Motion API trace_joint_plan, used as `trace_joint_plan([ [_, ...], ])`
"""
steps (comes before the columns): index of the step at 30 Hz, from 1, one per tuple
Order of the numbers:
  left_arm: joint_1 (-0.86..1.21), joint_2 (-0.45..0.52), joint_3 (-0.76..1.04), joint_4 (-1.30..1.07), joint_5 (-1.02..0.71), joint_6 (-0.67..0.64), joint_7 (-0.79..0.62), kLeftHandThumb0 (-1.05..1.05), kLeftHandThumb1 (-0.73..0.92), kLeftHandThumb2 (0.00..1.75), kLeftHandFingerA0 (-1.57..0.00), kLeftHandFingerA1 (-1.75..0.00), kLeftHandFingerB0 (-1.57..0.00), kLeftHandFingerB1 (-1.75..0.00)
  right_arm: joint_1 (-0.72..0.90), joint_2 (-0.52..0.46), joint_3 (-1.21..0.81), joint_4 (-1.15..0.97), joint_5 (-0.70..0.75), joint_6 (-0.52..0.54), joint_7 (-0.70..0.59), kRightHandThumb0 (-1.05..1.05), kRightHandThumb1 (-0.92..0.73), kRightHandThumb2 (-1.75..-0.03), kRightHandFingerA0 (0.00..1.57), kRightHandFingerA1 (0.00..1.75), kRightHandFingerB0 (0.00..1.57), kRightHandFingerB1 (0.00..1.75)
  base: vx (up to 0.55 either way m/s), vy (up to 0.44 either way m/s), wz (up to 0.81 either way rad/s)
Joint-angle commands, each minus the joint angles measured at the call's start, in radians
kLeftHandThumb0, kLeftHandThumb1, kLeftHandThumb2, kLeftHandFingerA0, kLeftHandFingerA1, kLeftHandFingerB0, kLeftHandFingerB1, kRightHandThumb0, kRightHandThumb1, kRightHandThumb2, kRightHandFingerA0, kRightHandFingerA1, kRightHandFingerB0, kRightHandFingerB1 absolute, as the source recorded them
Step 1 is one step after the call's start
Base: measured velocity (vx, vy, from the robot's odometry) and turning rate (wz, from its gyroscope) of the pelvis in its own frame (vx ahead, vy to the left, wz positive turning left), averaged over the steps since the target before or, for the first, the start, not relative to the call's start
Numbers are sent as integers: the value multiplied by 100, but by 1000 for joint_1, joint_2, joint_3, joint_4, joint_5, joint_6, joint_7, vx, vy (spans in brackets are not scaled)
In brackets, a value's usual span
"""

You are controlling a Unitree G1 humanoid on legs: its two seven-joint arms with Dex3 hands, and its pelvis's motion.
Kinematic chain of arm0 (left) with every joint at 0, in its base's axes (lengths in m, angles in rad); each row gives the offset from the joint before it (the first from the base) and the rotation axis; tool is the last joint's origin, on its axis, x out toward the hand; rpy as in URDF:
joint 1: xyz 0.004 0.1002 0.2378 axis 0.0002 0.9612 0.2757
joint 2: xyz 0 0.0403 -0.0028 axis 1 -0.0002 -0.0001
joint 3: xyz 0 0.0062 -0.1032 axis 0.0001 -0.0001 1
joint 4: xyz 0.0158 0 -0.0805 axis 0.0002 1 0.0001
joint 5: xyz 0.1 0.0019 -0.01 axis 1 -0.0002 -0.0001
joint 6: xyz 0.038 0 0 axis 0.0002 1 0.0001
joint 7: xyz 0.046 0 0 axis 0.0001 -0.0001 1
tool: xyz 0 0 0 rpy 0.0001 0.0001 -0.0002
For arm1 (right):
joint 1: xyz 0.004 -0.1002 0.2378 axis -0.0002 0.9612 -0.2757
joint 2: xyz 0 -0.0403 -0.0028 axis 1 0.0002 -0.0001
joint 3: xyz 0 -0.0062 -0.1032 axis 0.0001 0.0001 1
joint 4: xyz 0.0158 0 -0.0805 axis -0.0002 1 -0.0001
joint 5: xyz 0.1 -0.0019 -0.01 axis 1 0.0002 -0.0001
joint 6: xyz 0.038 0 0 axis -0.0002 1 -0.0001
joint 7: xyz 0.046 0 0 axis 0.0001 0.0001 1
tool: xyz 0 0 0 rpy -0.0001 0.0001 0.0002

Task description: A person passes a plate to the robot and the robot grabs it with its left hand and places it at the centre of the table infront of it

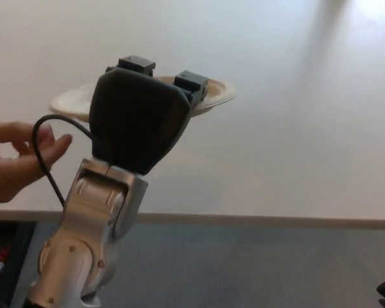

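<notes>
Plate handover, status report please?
Left hand shut on plate, carrying it above the table. Person's hand off the plate, open beside the arm. Right hand barely in view at bottom corner. Nothing blocking the table centre.

Left robot hand raised on a bent silver forearm, fingers forward, clamped.

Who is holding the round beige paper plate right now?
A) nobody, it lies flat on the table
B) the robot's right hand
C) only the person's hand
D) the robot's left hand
D: the robot's black left hand has its fingers over the round beige paper plate, lifted above the pale table, while the person's hand is apart from it.
</notes>
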Motion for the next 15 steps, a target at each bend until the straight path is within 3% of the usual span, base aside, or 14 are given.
trace_joint_plan([
  [1,-105,34,-27,159,-63,30,114,-37,47,67,-102,-132,-79,-56,-10,-12,-3,1,1,6,2,-70,-87,-66,69,61,27,43,0,0,0],
  [2,-113,38,-31,171,-67,33,120,-37,47,67,-102,-132,-79,-56,-11,-12,-3,2,1,7,1,-70,-87,-66,69,61,27,43,0,0,0],
  [3,-133,34,-35,199,-83,33,111,-30,58,59,-100,-143,-83,-50,-17,-12,-3,2,-1,12,-3,-70,-87,-66,69,60,29,42,0,0,0],
  [5,-157,38,-52,239,-89,40,129,-30,54,57,-103,-136,-85,-49,-20,-13,-2,2,-1,14,-1,-70,-88,-66,73,61,30,44,0,0,0],
  [7,-183,40,-70,278,-82,49,138,-29,57,59,-100,-144,-84,-50,-24,-17,3,-1,-6,9,2,-70,-85,-67,73,62,27,44,0,0,0],
  [12,-246,51,-120,368,-102,62,111,-31,52,57,-99,-134,-79,-48,-24,-17,-1,-4,1,-4,8,-68,-87,-64,73,63,27,44,0,0,0],
  [15,-290,56,-142,459,-116,56,139,-29,52,57,-98,-137,-77,-48,-24,-14,-7,-4,7,-2,11,-68,-87,-64,74,64,27,44,0,0,0],
])
